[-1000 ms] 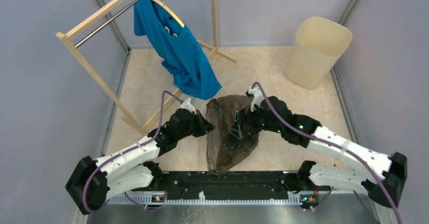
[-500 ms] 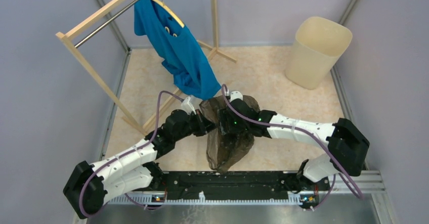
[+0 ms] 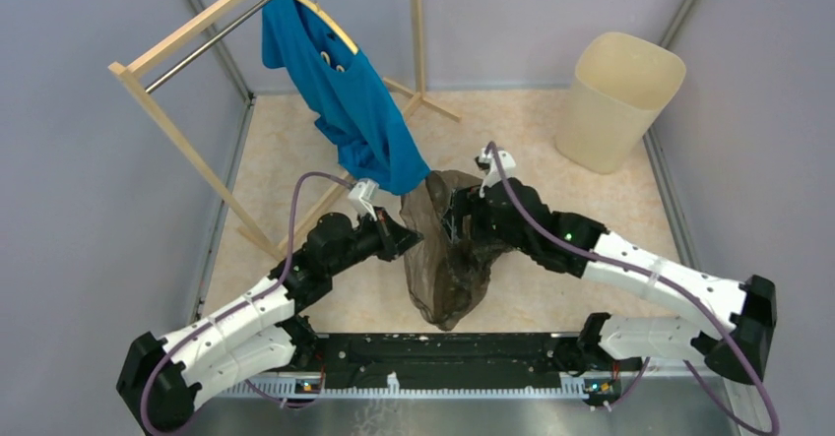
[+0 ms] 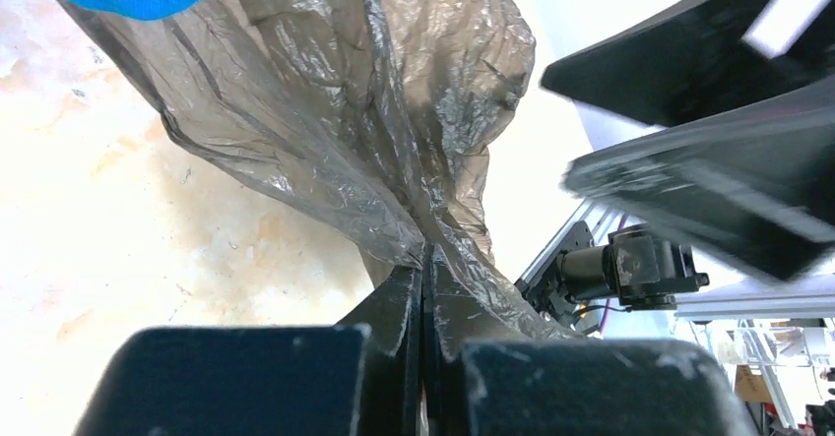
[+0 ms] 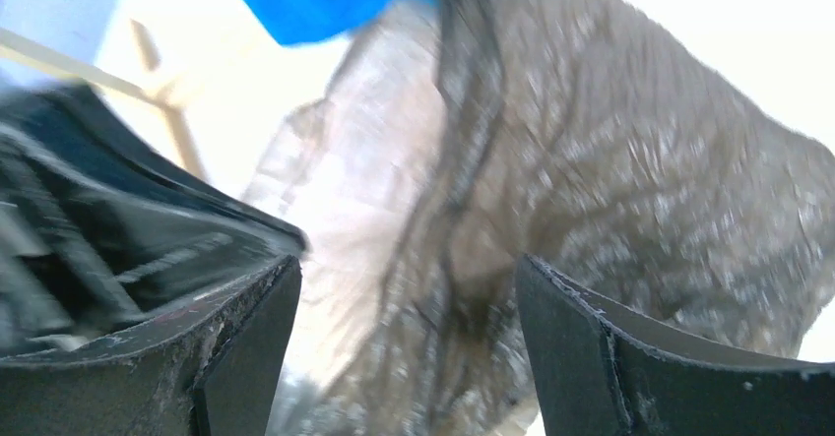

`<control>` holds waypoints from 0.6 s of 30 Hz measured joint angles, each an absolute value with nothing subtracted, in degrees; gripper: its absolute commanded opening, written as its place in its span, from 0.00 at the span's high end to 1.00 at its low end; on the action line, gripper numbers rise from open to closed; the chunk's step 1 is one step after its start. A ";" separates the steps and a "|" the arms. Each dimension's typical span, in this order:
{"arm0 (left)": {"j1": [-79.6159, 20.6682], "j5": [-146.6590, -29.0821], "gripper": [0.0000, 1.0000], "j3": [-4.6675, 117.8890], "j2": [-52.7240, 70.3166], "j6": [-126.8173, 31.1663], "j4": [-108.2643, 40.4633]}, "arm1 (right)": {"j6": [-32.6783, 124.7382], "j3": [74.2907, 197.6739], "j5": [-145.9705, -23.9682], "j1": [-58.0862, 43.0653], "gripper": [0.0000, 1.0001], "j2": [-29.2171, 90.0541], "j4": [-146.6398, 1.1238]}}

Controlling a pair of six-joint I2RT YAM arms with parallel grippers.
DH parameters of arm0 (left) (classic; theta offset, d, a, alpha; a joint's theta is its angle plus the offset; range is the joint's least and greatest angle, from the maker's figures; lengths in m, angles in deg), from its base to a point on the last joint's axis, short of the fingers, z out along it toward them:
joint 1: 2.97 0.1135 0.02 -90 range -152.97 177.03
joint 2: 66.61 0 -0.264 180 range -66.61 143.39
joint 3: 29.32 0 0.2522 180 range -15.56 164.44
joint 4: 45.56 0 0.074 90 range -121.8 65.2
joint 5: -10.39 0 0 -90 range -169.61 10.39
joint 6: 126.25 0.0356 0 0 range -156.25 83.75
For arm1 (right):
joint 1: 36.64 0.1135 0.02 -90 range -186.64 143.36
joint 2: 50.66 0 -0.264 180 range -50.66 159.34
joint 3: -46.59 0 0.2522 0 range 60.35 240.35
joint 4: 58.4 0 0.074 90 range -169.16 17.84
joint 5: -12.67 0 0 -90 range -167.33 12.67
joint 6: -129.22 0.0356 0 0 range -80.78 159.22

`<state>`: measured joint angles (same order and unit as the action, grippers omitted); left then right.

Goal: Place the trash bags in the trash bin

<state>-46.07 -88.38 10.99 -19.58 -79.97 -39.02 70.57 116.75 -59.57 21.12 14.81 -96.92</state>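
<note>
Bag (image 3: 448,249), dark brown, glossy and see-through, hangs crumpled over the middle of the worktop (image 3: 532,151), well to the left of the bin (image 3: 601,126) and nearer the arm bases than the bin is. Its lower end droops toward the near edge of the worktop, farther from the bin than its top.

On the bag's side away from the bin, the left end effector (image 3: 408,241) grips the film. In the left wrist view its two fingers are pressed together with a fold of plastic pinched between them, and the bag fans upward from that pinch in shiny wrinkles.

The right end effector (image 3: 457,221) sits against the bag's upper part, on the side facing the bin. In the right wrist view its fingers (image 5: 246,328) stand wide apart, and blurred brown film fills the space ahead of and between them. Whether either finger touches the plastic cannot be told from that blur.

The bin stands upright in the far right corner, its mouth open upward, well apart from the bag and both arms.

A blue shirt (image 3: 359,111) hangs from a wooden rack (image 3: 173,131) farther left of the bin than the bag is. The shirt's lowest corner comes down just beside the top of the bag.
</note>
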 measured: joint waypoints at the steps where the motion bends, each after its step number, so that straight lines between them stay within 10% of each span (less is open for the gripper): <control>1: -46.07 -88.65 1.00 10.99 -19.39 -79.77 -39.11 | 70.88 117.06 -59.61 21.12 0.22 13.28 -96.02; 9: -46.07 -89.83 1.00 10.99 -18.62 -79.73 -39.15 | 73.85 117.47 -57.58 21.12 0.32 22.20 -87.71; 14: -46.07 -89.85 1.00 10.99 -20.55 -79.73 -38.78 | 74.81 116.05 -56.51 21.14 0.87 30.98 -87.58; 18: -46.07 -89.19 1.00 11.01 -21.75 -79.60 -37.86 | 74.48 113.95 -55.72 21.21 1.00 29.72 -88.28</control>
<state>-46.07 -89.19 11.01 -21.75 -79.60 -37.86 74.48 113.95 -55.72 21.21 29.72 -88.28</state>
